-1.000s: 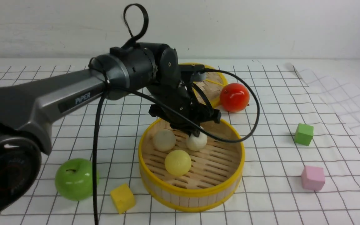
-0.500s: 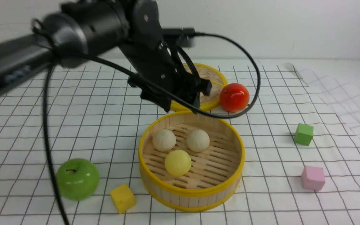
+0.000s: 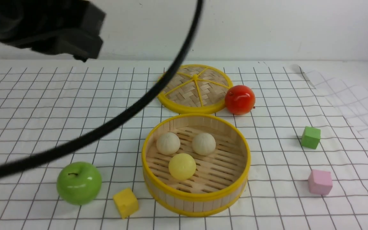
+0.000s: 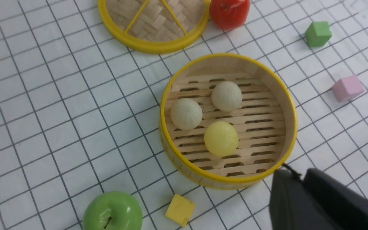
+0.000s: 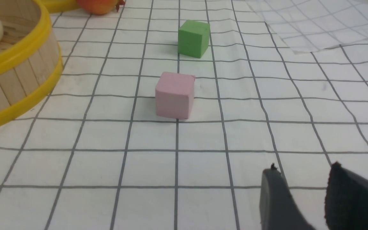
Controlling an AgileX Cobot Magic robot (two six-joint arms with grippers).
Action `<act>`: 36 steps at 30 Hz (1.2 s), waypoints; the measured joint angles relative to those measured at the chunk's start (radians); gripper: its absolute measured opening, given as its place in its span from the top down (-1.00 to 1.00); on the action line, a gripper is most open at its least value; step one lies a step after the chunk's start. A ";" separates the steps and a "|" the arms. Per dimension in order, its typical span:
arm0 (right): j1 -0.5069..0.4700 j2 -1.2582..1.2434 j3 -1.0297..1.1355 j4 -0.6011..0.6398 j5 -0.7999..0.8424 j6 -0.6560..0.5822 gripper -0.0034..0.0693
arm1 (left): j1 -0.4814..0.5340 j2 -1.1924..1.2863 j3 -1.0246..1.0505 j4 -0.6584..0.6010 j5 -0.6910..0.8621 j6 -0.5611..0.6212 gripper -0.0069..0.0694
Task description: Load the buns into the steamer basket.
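Note:
Three buns lie on the slatted floor of the steamer basket [image 3: 196, 198]: two off-white ones [image 3: 168, 143] [image 3: 203, 143] side by side and a pale yellow one [image 3: 182, 166] in front of them. In the left wrist view the buns [image 4: 186, 113] [image 4: 226, 96] [image 4: 221, 139] sit inside the basket [image 4: 291, 105], seen from high above. My left gripper [image 4: 295, 174] is shut and holds nothing, well above the table beside the basket. My right gripper [image 5: 303, 167] is open and empty, low over the table near the pink cube [image 5: 174, 95].
A woven lid [image 3: 195, 89] and a red apple [image 3: 240, 99] lie behind the basket. A green apple [image 3: 79, 182] and a yellow cube [image 3: 125, 202] sit front left. A green cube [image 3: 310, 137] and the pink cube [image 3: 320, 181] sit right. A black cable [image 3: 123, 118] hangs across.
My left gripper let go of an off-white bun in the basket, rose up and away to the left, and closed again. The bun stays beside the other two.

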 joint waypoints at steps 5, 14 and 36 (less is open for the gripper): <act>0.000 0.000 0.000 0.000 0.000 0.000 0.25 | 0.000 -0.146 0.172 -0.021 -0.062 -0.044 0.85; 0.000 0.000 0.000 0.000 0.000 0.000 0.25 | 0.000 -0.206 0.321 -0.051 -0.004 -0.231 0.85; 0.000 0.000 0.000 0.000 0.000 0.000 0.25 | 0.013 -0.513 0.517 0.300 -0.218 -0.340 0.85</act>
